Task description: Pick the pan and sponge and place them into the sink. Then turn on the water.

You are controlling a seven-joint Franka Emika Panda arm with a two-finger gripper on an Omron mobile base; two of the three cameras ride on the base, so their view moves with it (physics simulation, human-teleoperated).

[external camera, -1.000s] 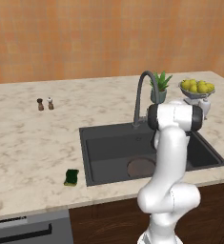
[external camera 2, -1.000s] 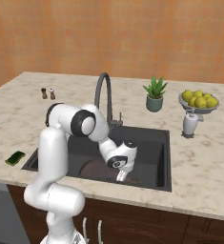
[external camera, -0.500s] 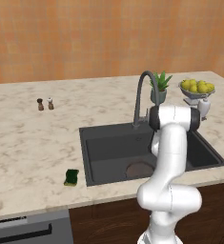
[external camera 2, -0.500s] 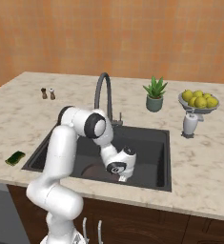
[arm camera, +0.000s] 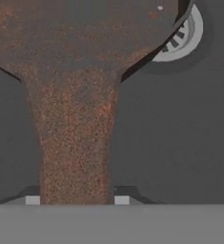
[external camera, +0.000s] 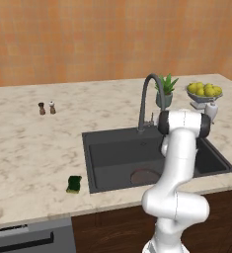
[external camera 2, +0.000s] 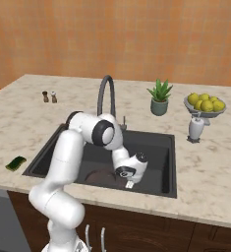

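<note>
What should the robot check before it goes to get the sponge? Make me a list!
1. Pan in the sink: ok, it lies on the basin floor, partly over the drain.
2. Gripper let go of the pan: cannot tell, its tips sit on either side of the handle and a gap is not clear.
3. Sponge findable: ok, on the counter left of the sink.
4. Way up free: cannot tell, the faucet arches close above the arm.
5. Water off: ok, no stream runs from the faucet.
</note>
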